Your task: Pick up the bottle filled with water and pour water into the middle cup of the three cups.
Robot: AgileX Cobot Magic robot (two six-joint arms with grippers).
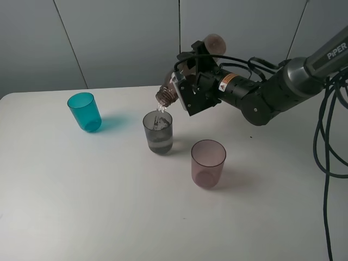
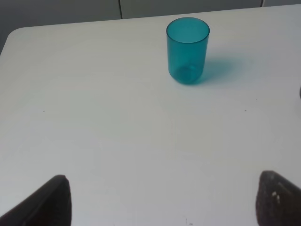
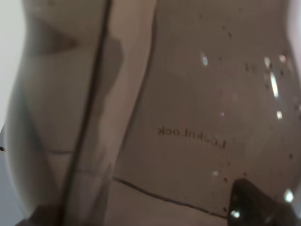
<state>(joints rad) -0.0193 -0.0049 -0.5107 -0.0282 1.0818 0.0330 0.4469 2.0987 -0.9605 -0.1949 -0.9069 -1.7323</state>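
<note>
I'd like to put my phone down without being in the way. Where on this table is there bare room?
The table is bare across its front-left, below the teal cup and left of the pink cup in the high view. It is crowded around the middle cup, where the right end effector tilts the bottle over it, pouring.
</note>
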